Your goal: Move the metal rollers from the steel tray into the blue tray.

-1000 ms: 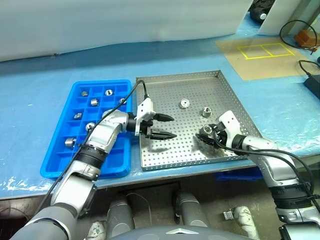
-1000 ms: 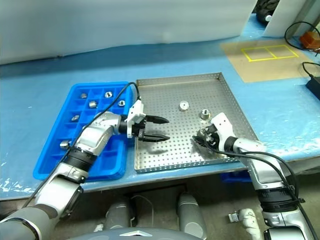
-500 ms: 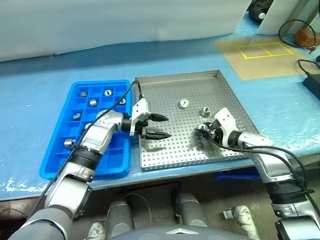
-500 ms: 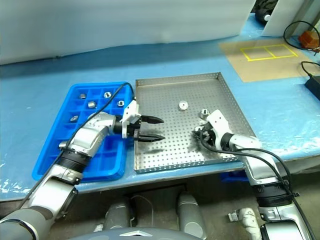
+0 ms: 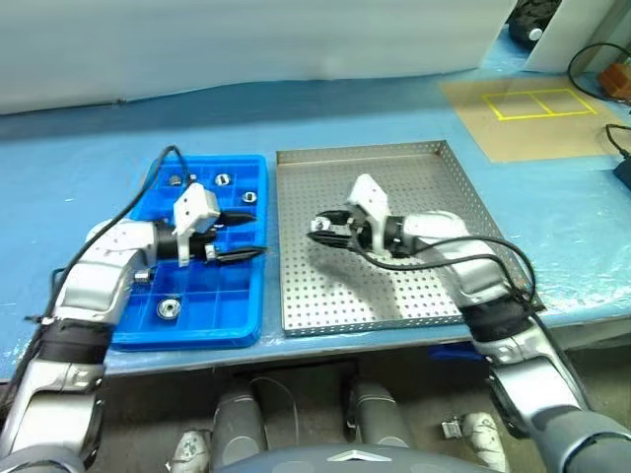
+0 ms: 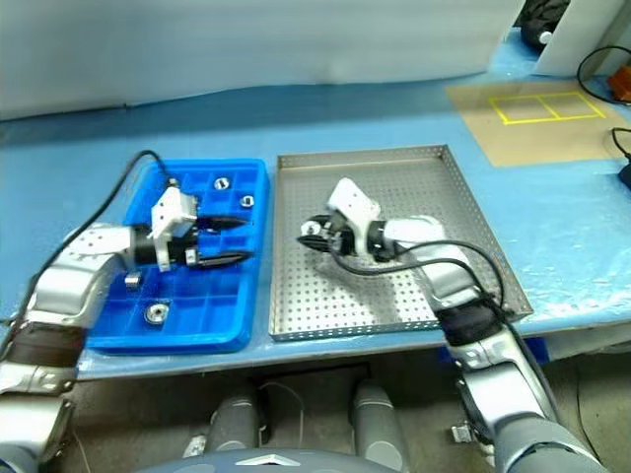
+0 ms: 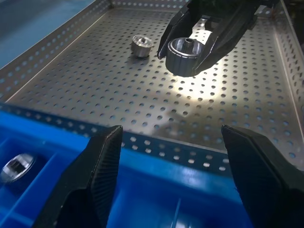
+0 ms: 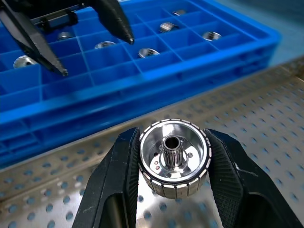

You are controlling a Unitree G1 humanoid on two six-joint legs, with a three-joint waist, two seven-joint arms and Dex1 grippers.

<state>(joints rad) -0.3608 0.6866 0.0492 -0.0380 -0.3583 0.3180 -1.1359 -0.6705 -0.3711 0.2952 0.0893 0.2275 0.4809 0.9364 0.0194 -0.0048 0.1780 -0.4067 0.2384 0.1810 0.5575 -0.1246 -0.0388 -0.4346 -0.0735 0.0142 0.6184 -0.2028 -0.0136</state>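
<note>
Right fingers [image 8: 223, 175] around roller [image 8: 174, 158]

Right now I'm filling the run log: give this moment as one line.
right hand: shut on roller, above steel tray | left hand: open, empty, over blue tray | phase: carrying

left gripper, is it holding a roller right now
No, the left gripper is open and empty over the blue tray; the right gripper holds the roller.

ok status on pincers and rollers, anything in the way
Right pincer shut on a roller, above steel tray. Left pincer open, empty, over blue tray. Left pincer in the right one's way.
</note>
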